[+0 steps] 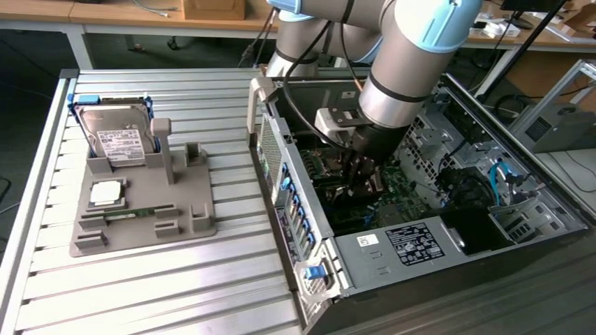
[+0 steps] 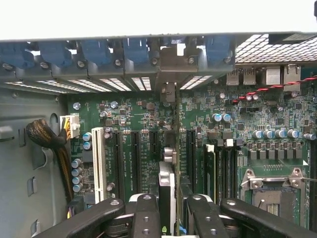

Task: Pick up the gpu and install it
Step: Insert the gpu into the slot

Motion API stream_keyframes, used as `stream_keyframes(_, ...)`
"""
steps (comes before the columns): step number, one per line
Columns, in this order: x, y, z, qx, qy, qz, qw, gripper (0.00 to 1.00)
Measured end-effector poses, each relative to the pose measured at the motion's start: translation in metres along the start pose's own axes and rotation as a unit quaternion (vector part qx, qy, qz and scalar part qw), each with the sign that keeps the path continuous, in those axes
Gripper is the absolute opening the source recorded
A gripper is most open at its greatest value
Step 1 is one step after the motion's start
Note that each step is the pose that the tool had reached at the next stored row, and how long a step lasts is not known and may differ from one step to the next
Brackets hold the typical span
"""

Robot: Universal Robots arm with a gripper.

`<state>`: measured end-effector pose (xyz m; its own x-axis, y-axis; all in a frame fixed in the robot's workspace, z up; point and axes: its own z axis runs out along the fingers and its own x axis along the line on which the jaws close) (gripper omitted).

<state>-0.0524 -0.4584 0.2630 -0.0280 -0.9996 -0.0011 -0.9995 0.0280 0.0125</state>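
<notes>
the gpu (image 2: pixel 167 191), pinched edge-on between the fingers (image 2: pixel 144 218), is held at the motherboard slots (image 2: pixel 134 158); installation is judged underway, with exact slot alignment required.

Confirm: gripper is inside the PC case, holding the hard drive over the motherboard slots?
No: it's the gpu in the gripper, edge-on over the motherboard slots inside the PC case, per the wrist view. The hard drive sits in the grey holder.
</notes>
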Motion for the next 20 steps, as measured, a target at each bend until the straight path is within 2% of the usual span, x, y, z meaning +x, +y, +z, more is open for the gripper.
stream_keyframes(3, 0.0, 0.0004, -0.0031, 0.0012, 0.0, 0.0, 1.0, 0.27)
stream_keyframes(7, 0.0, 0.0005, -0.0029, 0.0013, -0.0008, 0.0, 1.0, 0.27)
stream_keyframes(10, 0.0001, 0.0006, -0.0019, 0.0011, -0.006, -0.001, 1.0, 0.27)
stream_keyframes(12, 0.0, 0.0005, -0.0015, 0.0011, -0.0076, -0.002, 1.0, 0.27)
stream_keyframes(20, 0.0003, 0.0005, 0.0006, 0.001, -0.0078, -0.002, 1.0, 0.27)
